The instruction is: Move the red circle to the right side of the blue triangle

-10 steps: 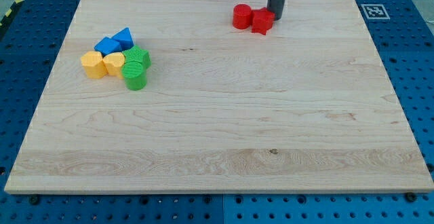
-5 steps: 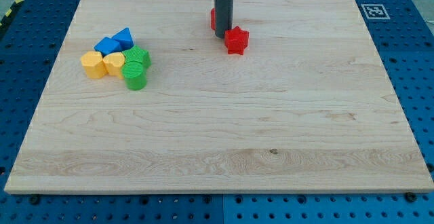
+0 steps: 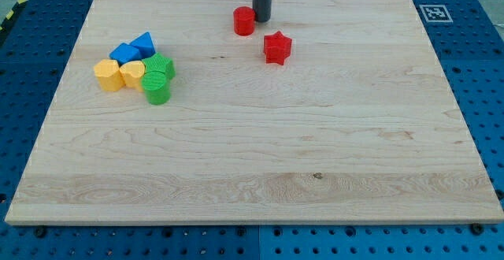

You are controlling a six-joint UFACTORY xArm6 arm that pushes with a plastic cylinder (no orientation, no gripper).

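Red circle [image 3: 244, 21] near table [image 3: 252, 173] top edge, just left of, seemingly touching, tool tip [image 3: 261, 19]; bare rod, nothing clamped.

No readable text shows; only a black-and-white square marker [image 3: 432, 13] sits on the blue table just right of the board's [image 3: 252, 173] top-right corner.

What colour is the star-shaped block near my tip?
Red. The star shows clearly in the camera view, right of and below my tip.

A single camera looks down obliquely from above the near edge of the pale rectangular wooden board [image 3: 260, 157], framing it whole from moderate distance, with the blue perforated metal table [image 3: 480, 55] bordering all sides.
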